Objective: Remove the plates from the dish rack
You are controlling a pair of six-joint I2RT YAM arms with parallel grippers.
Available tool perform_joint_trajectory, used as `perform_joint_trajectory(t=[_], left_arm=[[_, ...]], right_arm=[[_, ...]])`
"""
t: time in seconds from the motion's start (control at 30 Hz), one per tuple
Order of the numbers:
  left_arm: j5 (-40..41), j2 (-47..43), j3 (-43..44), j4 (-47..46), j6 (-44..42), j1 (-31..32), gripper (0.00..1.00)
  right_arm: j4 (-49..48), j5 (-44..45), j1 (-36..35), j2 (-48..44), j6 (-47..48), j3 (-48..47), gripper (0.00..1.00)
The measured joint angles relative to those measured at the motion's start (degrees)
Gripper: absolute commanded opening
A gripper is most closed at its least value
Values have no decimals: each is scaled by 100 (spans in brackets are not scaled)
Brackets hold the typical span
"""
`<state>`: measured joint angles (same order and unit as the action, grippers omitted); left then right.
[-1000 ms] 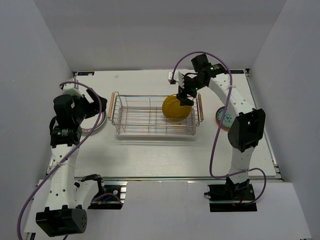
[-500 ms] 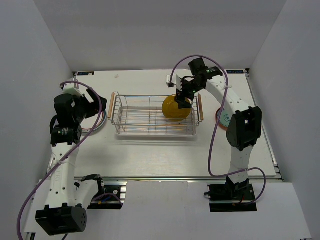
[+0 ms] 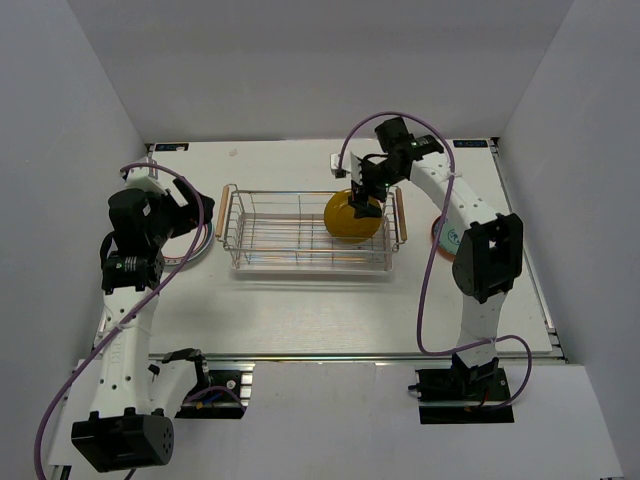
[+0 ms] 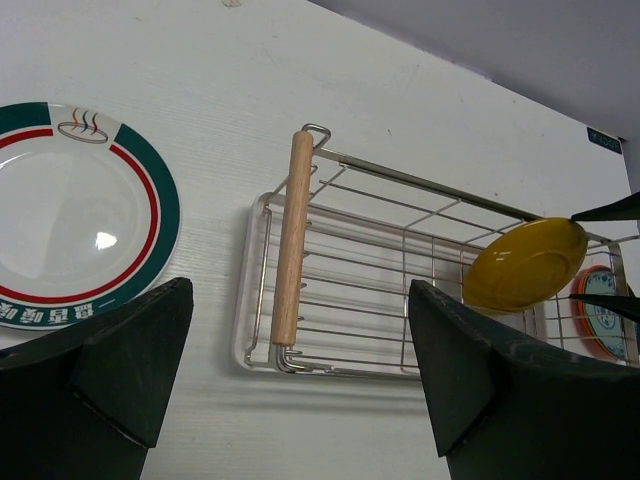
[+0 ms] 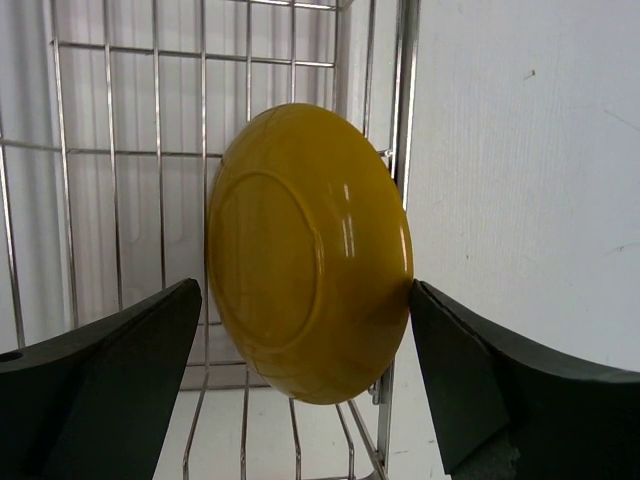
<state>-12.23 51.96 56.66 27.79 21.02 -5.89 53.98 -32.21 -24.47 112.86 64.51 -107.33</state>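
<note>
Dish rack: holds yellow plate on edge, 3 o'clock end; glossy, underside showing. Right tool apart, astride plate. Left tool apart.

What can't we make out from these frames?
- White plate: cut by the frame edge in left wrist view; mostly under the left arm in top view.
- Plates at far right: cut by the edge in left wrist view, behind the right arm in top view; count unclear.
- Right gripper on yellow plate: contact unreadable, depth unclear in right wrist view; too small from top.
</note>
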Motion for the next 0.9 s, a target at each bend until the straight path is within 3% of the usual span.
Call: perform_joint_trajectory(t=[0.37, 0.9], left_arm=[[-4, 2, -4, 2, 0, 0, 98], [-35, 9, -13, -4, 4, 0, 98]], right_arm=[[-470, 179, -107, 17, -566, 138, 89], [181, -101, -142, -153, -48, 94, 89]])
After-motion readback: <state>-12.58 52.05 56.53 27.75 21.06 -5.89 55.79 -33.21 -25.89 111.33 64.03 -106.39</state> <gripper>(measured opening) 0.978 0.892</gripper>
